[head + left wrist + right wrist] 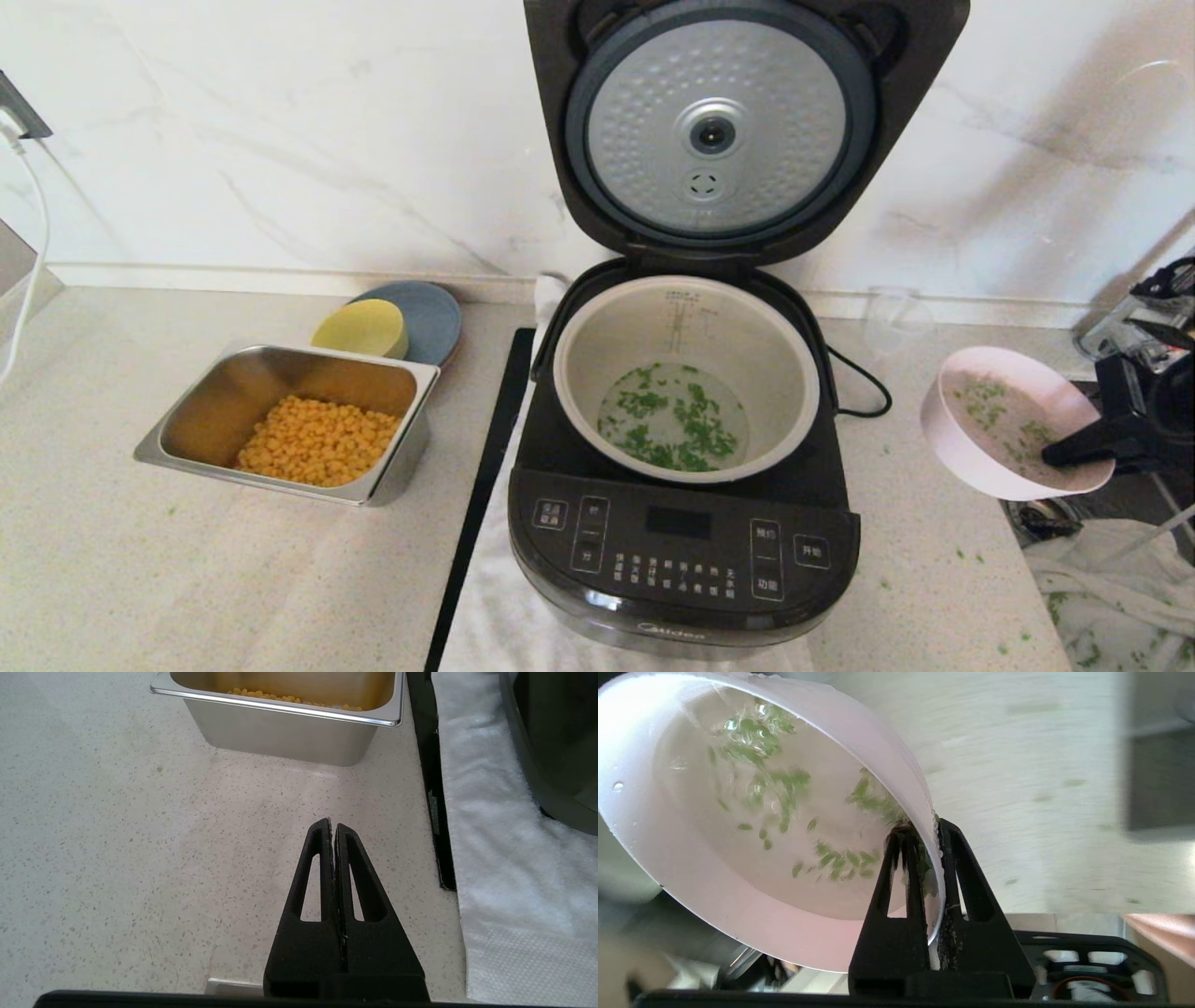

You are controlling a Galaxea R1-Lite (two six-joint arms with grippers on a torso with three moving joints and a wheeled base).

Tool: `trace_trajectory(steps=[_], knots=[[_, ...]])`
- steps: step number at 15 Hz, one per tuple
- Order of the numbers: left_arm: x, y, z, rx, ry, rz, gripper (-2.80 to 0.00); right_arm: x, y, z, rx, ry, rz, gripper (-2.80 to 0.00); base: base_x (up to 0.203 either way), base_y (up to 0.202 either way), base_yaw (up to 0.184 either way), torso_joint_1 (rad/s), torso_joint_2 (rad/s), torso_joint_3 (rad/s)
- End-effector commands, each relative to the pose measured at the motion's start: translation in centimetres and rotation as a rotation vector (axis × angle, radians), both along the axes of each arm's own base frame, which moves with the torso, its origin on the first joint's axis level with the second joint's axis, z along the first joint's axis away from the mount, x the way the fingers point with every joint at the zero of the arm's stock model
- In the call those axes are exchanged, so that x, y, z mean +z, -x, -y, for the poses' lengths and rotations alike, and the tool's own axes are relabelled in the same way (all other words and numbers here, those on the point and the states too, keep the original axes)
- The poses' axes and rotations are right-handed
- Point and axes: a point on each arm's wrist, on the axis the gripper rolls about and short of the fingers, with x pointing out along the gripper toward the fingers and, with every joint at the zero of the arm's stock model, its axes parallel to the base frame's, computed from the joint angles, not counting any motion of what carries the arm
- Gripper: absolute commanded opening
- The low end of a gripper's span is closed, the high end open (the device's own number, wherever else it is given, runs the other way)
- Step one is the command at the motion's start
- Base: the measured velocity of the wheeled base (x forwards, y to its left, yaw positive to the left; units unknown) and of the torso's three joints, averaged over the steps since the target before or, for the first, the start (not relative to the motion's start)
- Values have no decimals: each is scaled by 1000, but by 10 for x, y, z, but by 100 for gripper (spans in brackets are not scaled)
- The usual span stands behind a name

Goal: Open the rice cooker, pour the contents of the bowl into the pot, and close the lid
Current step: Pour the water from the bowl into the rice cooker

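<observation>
Speckled countertop [140,560], marble wall [280,140], open rice cooker [681,551], corn tray [187,439]

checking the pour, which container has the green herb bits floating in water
The pot inside the rice cooker; the pink bowl also has bits floating in water, the steel tray holds corn.

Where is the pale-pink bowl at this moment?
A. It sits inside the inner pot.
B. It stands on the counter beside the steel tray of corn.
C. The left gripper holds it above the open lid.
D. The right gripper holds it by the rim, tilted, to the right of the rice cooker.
D: the right gripper is shut on the rim of the pale-pink bowl, which hangs tilted to the right of the rice cooker, with herb bits left inside.
</observation>
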Motion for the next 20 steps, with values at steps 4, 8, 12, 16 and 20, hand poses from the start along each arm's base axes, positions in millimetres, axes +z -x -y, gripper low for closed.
trace_trajectory(steps=[4,8,12,16,20], knots=[[0,0,0,0,0,1,-280,46,9,-69,202,18,86,-280,0,0,0,0,0,0],[0,0,0,-1,0,3,-280,59,-2,-114,270,69,132,-280,0,0,0,0,0,0],[0,0,0,0,0,3,-280,44,-14,-162,356,120,113,-280,0,0,0,0,0,0],[0,0,0,0,0,1,-280,24,-23,-203,388,114,115,-280,0,0,0,0,0,0],[0,0,0,0,0,3,-280,15,-35,-222,393,87,153,-280,0,0,0,0,0,0]])
